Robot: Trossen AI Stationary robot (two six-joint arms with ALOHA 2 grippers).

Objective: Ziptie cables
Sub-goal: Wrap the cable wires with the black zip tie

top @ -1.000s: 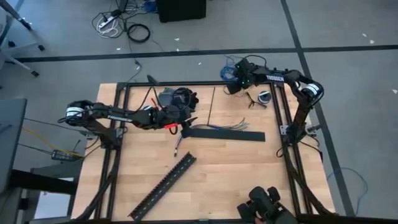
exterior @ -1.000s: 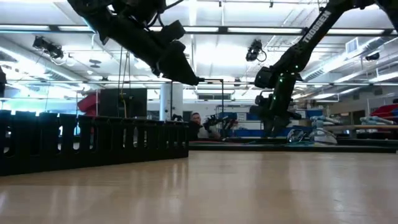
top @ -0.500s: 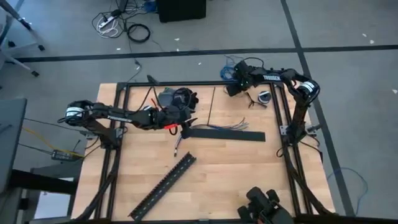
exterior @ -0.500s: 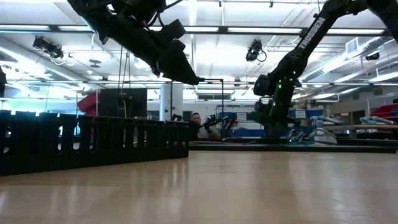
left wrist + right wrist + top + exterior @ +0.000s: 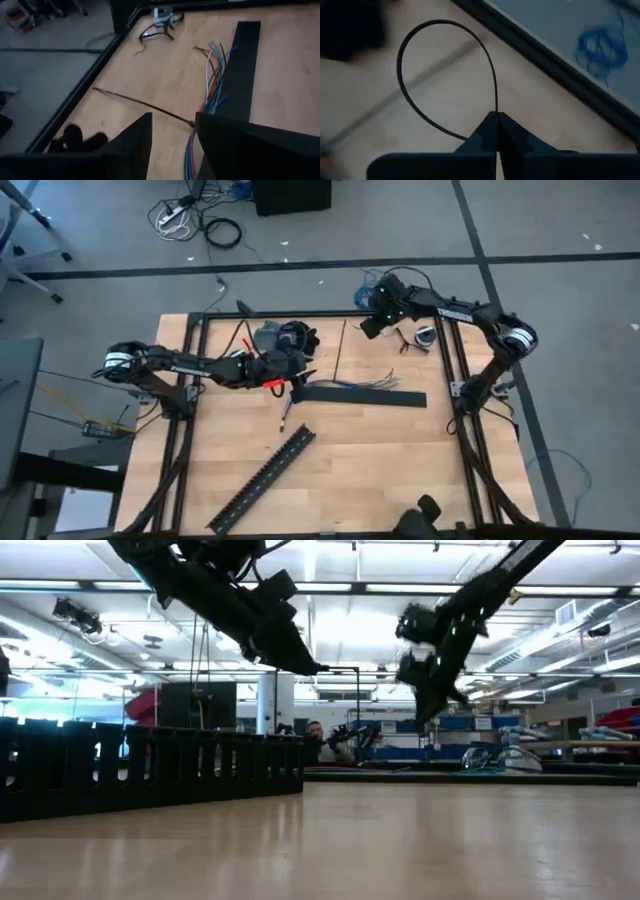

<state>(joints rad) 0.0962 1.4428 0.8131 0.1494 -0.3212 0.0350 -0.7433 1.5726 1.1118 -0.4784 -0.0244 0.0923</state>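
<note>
Count: two black strips, one flat strip (image 5: 362,396) mid-table and one angled slotted strip (image 5: 262,479) nearer the front edge. One bundle of cables (image 5: 212,92), one straight ziptie (image 5: 142,104) on the wood, one looped ziptie (image 5: 445,80). Two arms, so two grippers: left gripper (image 5: 300,381), right gripper (image 5: 366,326).

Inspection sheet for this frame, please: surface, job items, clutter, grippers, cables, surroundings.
Surface: wooden table inside a black frame.
Job's things: thin coloured cables lying fanned beside the flat black strip; a straight zip tie lies on the wood near them; a looped zip tie is pinched in the right gripper.
Clutter: slotted black strip lying diagonally; a small tangle of wire near the frame.
Grippers: left gripper open above the cable ends; right gripper shut on the looped tie, raised at the far right corner.
Cables: not yet bundled.
Surroundings: blue coiled cable on the floor; a person in the background.
</note>
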